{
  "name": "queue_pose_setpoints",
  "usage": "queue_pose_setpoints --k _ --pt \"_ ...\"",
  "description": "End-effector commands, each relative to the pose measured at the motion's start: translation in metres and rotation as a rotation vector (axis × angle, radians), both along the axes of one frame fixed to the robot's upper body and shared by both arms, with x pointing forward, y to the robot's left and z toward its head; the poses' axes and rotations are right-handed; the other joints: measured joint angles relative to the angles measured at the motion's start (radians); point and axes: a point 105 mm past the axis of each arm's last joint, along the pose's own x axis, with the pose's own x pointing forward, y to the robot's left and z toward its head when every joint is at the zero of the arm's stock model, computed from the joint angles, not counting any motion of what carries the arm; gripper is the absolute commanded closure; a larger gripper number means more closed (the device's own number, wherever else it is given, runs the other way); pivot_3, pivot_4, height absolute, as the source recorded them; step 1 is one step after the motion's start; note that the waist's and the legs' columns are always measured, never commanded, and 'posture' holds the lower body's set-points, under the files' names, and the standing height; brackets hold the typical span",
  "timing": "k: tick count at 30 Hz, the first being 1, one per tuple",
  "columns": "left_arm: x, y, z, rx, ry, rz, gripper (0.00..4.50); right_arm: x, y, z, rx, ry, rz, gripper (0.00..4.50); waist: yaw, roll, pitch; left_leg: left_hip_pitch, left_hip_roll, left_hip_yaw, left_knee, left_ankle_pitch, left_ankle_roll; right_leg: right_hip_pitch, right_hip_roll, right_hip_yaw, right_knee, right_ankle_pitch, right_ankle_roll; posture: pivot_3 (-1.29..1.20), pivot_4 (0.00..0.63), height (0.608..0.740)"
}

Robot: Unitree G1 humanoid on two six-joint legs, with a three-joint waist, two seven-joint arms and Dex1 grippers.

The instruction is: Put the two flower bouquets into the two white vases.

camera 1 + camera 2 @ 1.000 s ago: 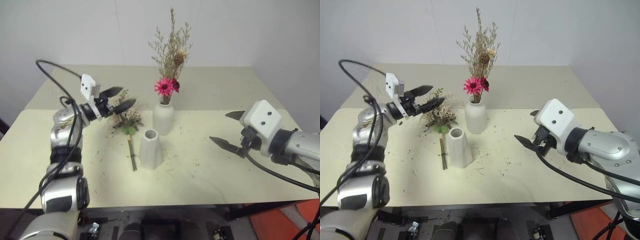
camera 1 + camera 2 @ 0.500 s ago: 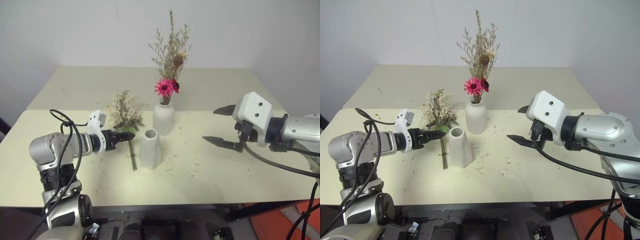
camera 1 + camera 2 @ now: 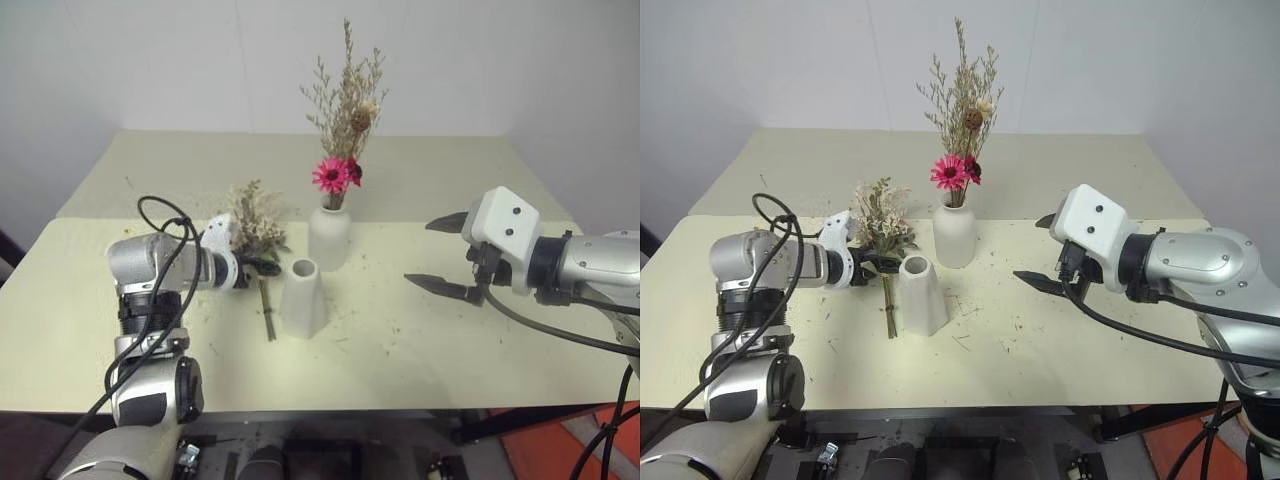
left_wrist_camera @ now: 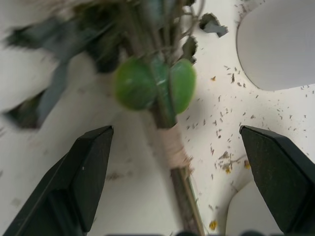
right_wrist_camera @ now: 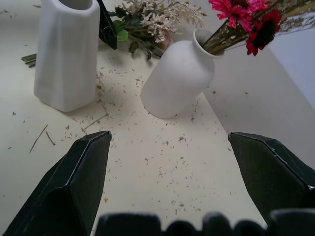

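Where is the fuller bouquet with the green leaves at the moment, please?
The fuller bouquet lies flat on the table, just left of the tapered vase, with the open left gripper straddling its stems.

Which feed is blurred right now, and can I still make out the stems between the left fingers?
Left wrist view: the leafy upper part of the lying bouquet is smeared and out of focus, but its bound stems read clearly, centred between the open fingers. Right wrist view: sharp on both the tapered vase and the rounded vase. Head views: evenly lit, no glare.
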Motion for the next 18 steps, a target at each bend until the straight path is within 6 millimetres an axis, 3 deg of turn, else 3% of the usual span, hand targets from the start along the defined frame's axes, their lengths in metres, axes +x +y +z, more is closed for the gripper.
queue_pose_setpoints --k 1,6,13,18 --pt "0.002 -0.010 0.001 -0.015 0.015 -0.044 0.43 -0.003 -0.002 0.013 0.007 -0.061 -0.021 0.00 -0.001 0.000 0.000 0.000 0.000 0.000 0.000 0.000 0.000 0.000 0.000 0.000 0.000 0.000 0.000 0.00 0.150 0.740" --pt "0.001 -0.016 -0.004 -0.046 0.046 -0.068 2.01 -0.002 -0.003 0.012 0.014 -0.061 -0.035 0.00 -0.003 0.000 0.000 0.000 0.000 0.000 0.000 0.000 0.000 0.000 0.000 0.000 0.000 0.000 0.000 0.00 0.150 0.740" --pt "0.006 -0.009 -0.009 -0.024 0.041 -0.025 4.31 0.000 -0.004 0.012 0.019 -0.062 -0.043 0.00 -0.003 0.000 0.000 -0.001 0.000 0.000 0.000 0.000 0.000 -0.001 0.000 0.000 0.000 0.000 0.000 0.00 0.150 0.740" --pt "0.020 0.007 0.006 -0.011 -0.104 0.073 4.39 0.001 -0.003 0.012 0.019 -0.064 -0.043 0.00 -0.003 0.000 0.000 -0.001 0.000 0.000 0.000 0.000 0.000 -0.001 0.000 0.000 0.000 0.000 0.000 0.00 0.150 0.740"
